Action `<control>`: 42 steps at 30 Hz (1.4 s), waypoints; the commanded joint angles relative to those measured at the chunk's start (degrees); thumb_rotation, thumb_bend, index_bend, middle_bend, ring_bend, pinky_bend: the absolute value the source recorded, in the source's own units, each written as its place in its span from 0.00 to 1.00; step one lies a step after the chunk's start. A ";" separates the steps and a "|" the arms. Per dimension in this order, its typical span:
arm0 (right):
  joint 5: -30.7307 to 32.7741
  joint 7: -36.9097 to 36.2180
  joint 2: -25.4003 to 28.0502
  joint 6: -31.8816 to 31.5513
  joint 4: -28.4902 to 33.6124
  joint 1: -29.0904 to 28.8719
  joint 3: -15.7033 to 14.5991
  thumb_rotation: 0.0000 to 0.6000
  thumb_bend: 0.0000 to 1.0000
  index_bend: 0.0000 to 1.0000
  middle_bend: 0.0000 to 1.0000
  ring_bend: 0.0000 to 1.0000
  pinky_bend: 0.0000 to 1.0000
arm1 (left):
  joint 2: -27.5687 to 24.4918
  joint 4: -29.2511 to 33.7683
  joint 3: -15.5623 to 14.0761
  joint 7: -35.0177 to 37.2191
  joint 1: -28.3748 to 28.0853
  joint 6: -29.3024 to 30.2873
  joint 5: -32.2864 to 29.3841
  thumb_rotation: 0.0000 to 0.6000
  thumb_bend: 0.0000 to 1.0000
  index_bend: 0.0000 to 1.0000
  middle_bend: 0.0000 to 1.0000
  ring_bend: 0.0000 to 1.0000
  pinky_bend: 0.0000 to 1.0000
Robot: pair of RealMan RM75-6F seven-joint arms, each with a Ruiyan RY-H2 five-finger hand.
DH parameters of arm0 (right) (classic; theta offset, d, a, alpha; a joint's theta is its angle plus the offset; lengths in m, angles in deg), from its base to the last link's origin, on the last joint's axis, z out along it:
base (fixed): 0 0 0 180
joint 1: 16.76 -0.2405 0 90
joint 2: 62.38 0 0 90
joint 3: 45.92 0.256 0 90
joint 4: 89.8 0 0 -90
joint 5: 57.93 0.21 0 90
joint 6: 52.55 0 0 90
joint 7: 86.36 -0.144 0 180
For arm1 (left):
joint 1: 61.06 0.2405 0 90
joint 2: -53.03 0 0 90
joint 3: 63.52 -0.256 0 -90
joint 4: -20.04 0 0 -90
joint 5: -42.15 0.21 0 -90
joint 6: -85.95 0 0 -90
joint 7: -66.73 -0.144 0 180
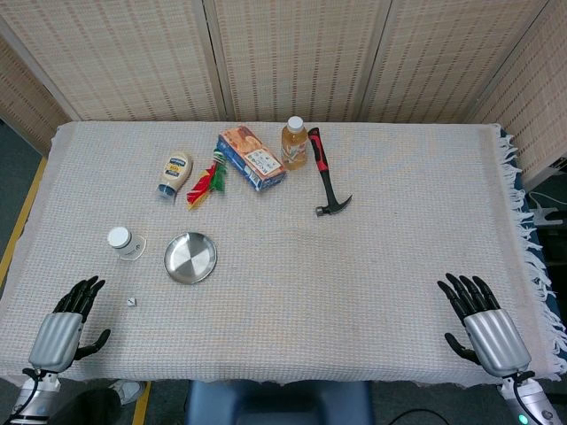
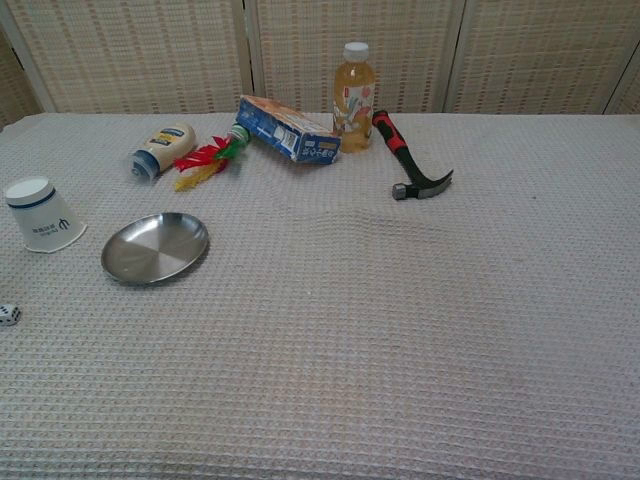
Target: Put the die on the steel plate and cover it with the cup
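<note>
A small white die (image 1: 131,302) (image 2: 8,314) lies on the cloth near the front left. Just beyond it the round steel plate (image 1: 190,258) (image 2: 155,247) sits bare. A white paper cup (image 1: 125,243) (image 2: 41,216) stands upside down to the left of the plate. My left hand (image 1: 67,325) hovers over the front left corner, fingers spread and holding nothing, a short way left of the die. My right hand (image 1: 483,324) hovers at the front right, fingers spread, far from all three. Neither hand shows in the chest view.
At the back stand a mayonnaise bottle (image 1: 174,174), a red and green toy (image 1: 206,183), a blue and orange box (image 1: 252,158), a juice bottle (image 1: 295,142) and a hammer (image 1: 327,176). The white cloth (image 1: 372,266) covers the table, fringed at its right edge.
</note>
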 commanded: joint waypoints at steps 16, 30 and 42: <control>0.07 -0.60 0.25 -0.17 -0.05 -0.06 0.26 1.00 0.21 0.00 0.00 0.00 0.00 | 8.45 -8.12 1.63 -8.82 -2.16 -2.73 -1.29 1.00 0.36 0.24 0.80 0.75 0.93; 2.84 0.91 -0.66 2.29 -0.29 -0.84 0.96 1.00 0.21 0.00 0.00 0.00 0.00 | 14.66 -18.34 3.68 -8.10 -5.52 -8.65 -5.29 1.00 0.36 0.35 1.00 0.92 1.00; 3.74 1.01 -0.56 2.84 -0.27 -1.09 1.17 1.00 0.21 0.00 0.00 0.00 0.00 | 16.85 -19.99 4.06 -8.35 -7.47 -10.74 -6.10 1.00 0.36 0.37 1.00 0.93 1.00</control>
